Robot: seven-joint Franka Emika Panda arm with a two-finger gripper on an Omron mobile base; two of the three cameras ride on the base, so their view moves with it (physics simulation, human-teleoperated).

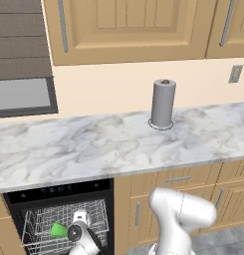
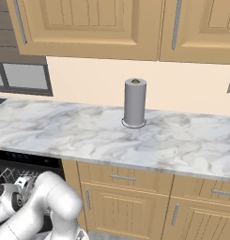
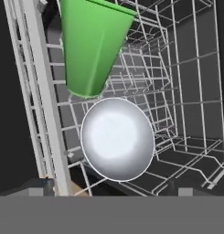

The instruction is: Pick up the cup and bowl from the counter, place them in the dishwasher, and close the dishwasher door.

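Observation:
In the hand view the green cup (image 3: 93, 45) lies tipped on its side in the dishwasher's white wire rack (image 3: 191, 91). The pale round bowl (image 3: 117, 139) sits just below it, rim facing the camera. My gripper (image 3: 115, 189) hangs over the bowl. It is open, its grey fingertips (image 3: 40, 186) far apart at either side and touching nothing. From the left base view, the cup (image 1: 59, 229) shows inside the black dishwasher (image 1: 59, 191), beside my wrist (image 1: 76, 231). The dishwasher door is out of view. The marble counter (image 1: 93, 144) runs above.
A tall grey paper-towel roll (image 1: 163, 103) stands at the back of the counter. Tan cabinet fronts (image 1: 178, 199) flank the dishwasher on the right. The rack's thick white side rail (image 3: 40, 91) runs close along the cup's left in the hand view.

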